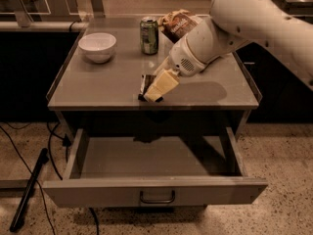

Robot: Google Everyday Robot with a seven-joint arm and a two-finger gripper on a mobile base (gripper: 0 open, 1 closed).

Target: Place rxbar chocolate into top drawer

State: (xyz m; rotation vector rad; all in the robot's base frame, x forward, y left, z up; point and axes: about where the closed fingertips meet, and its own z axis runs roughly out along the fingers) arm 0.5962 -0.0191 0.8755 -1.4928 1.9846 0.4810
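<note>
In the middle of the frame the gripper (153,90) sits at the table's (98,89) front edge, clenched on the dark rxbar (145,83), which stands tilted just above the tabletop. Below, the drawer (146,192) stands pulled out across the lower frame. A bowl (98,46), a can (149,35) and a chip bag (177,24) stand along the table's far side.

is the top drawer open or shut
Open: the top drawer is pulled out below the tabletop, its inside exposed. The claw is above, at the rxbar chocolate.
</note>
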